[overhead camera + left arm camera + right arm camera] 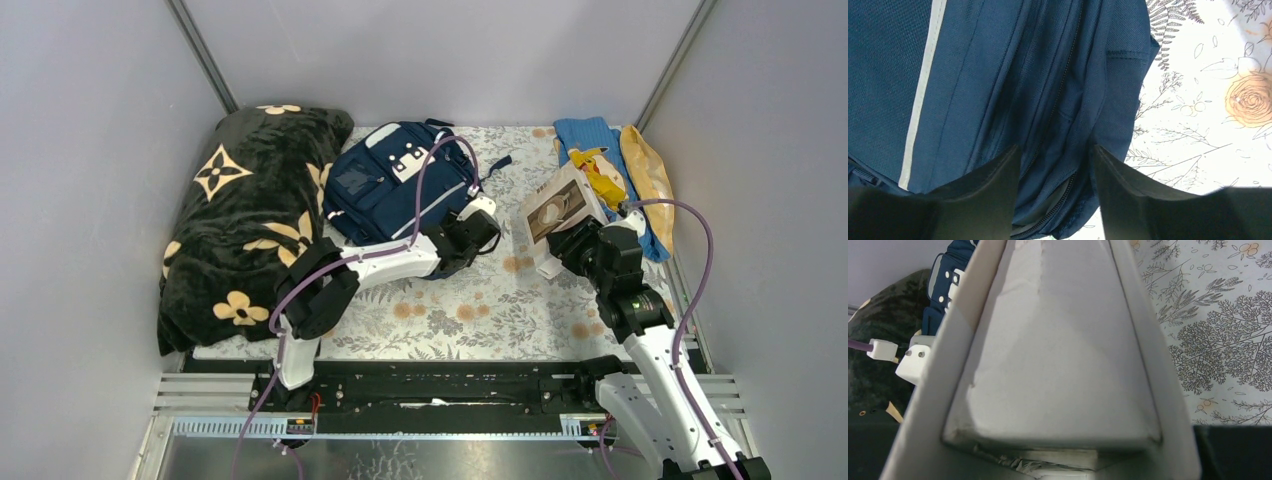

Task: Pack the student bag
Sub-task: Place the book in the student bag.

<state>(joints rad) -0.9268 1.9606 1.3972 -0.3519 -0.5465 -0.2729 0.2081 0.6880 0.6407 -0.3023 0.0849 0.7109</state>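
Note:
The navy blue student bag (pixel 395 180) with white stripes lies at the back middle of the floral cloth. My left gripper (pixel 472 232) is at the bag's near right edge. In the left wrist view its black fingers (pixel 993 185) stand apart, with a fold of the bag (pixel 1058 100) and its zipper between them. My right gripper (pixel 578 243) is shut on a white book (pixel 558 208) and holds it tilted above the cloth, right of the bag. The book (pixel 1058 340) fills the right wrist view and hides the fingers.
A black blanket with tan flower marks (pixel 250 220) is heaped at the left. A lighter blue cloth with a yellow cartoon figure (pixel 597 160) and a yellow-orange item (pixel 650 175) lie at the back right. Grey walls close in the sides and back.

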